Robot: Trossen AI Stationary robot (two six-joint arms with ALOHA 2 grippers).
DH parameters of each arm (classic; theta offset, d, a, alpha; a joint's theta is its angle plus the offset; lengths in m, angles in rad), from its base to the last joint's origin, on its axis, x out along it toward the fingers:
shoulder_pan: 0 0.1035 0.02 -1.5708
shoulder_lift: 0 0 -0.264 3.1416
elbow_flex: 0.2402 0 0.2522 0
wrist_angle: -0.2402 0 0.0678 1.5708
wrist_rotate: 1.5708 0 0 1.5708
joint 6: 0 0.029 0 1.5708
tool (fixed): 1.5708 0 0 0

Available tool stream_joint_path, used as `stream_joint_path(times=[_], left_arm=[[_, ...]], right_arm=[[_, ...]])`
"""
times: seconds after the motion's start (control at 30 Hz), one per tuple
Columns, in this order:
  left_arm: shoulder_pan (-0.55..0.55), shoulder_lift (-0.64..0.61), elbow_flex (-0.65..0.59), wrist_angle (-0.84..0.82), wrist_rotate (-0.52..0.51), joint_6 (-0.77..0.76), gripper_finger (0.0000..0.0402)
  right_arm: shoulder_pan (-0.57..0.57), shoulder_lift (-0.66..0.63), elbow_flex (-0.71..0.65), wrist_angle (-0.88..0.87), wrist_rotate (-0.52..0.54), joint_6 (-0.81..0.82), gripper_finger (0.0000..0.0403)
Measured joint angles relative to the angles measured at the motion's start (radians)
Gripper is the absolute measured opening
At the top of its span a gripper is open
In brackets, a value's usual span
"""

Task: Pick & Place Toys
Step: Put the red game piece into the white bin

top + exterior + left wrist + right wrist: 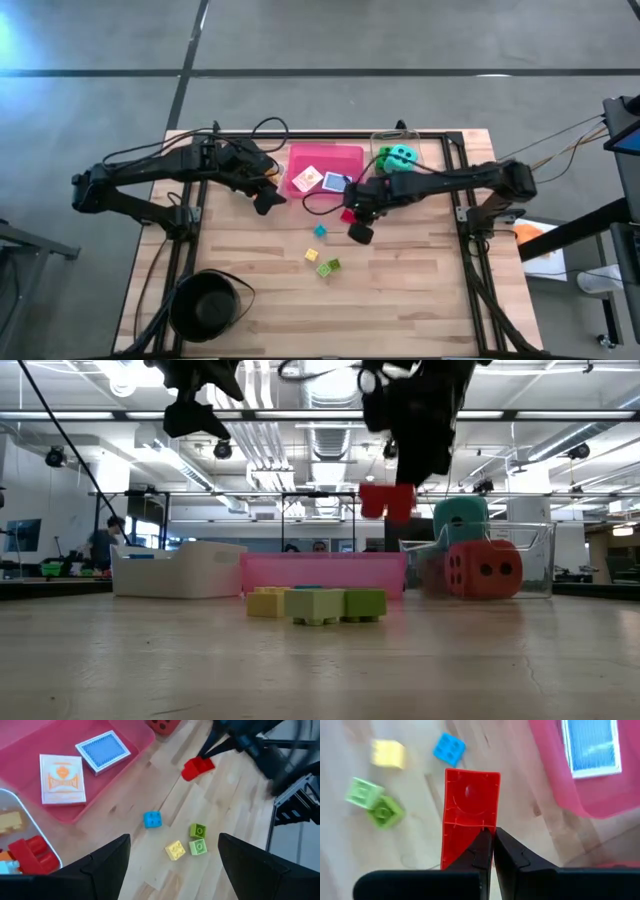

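So right now my right gripper (492,851) has its fingers pinched shut on a red block (469,807), lifted clear of the surface, so I reckon next is carrying it to the middle in front of the pink tray (345,158) for a handover, left gripper (172,855) waiting wide open, empty.

Bare wood lies open around the loose blocks (322,255); the pink tray (345,157) apparently bounds the far side.

Open-plan lab: exposed ceiling ducts (330,445).

Grey concrete floor (400,40), bright ceiling strip lights (330,380) overhead
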Motion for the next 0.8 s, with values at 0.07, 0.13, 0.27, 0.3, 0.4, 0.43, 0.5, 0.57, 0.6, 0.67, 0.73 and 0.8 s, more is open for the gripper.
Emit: stream_joint_path(times=[0.07, 0.13, 0.27, 0.3, 0.4, 0.43, 0.5, 0.57, 0.6, 0.67, 0.73, 0.8], left_arm=[[0.000, -0.002, 0.000, 0.017, 0.003, 0.004, 0.0302], [0.000, -0.002, 0.000, 0.052, 0.020, 0.028, 0.0302], [-0.020, 0.000, 0.000, 0.162, 0.118, 0.108, 0.0302], [-0.028, 0.000, 0.000, 0.192, 0.135, 0.129, 0.0302], [-0.060, 0.000, 0.000, 0.273, 0.145, 0.196, 0.0302], [-0.069, 0.000, 0.000, 0.300, 0.145, 0.225, 0.0302], [-0.088, 0.000, 0.000, 0.349, 0.142, 0.277, 0.0302], [-0.104, 0.000, 0.000, 0.398, 0.141, 0.320, 0.0302], [-0.109, 0.000, 0.000, 0.424, 0.139, 0.338, 0.0302], [-0.116, 0.000, 0.000, 0.465, 0.130, 0.349, 0.0302], [-0.116, 0.000, 0.000, 0.508, 0.129, 0.349, 0.0302], [-0.116, 0.000, 0.000, 0.533, 0.123, 0.346, 0.0302]], right_arm=[[-0.005, -0.040, 0.000, 0.014, -0.044, -0.001, 0.0008], [-0.008, -0.074, 0.000, 0.055, -0.099, 0.005, 0.0008], [-0.009, -0.136, 0.000, 0.170, -0.144, 0.055, 0.0008], [-0.009, -0.149, 0.001, 0.201, -0.147, 0.069, 0.0008], [-0.009, -0.179, 0.001, 0.275, -0.164, 0.105, 0.0008], [-0.010, -0.187, 0.001, 0.299, -0.178, 0.117, 0.0008], [-0.010, -0.200, 0.001, 0.359, -0.210, 0.133, 0.0008], [-0.009, -0.208, 0.001, 0.427, -0.242, 0.152, 0.0008], [-0.008, -0.210, 0.001, 0.459, -0.259, 0.162, 0.0008], [-0.006, -0.210, 0.001, 0.524, -0.287, 0.179, 0.0008], [-0.005, -0.210, 0.001, 0.569, -0.298, 0.182, 0.0008], [-0.003, -0.208, 0.001, 0.600, -0.302, 0.182, 0.0008]])
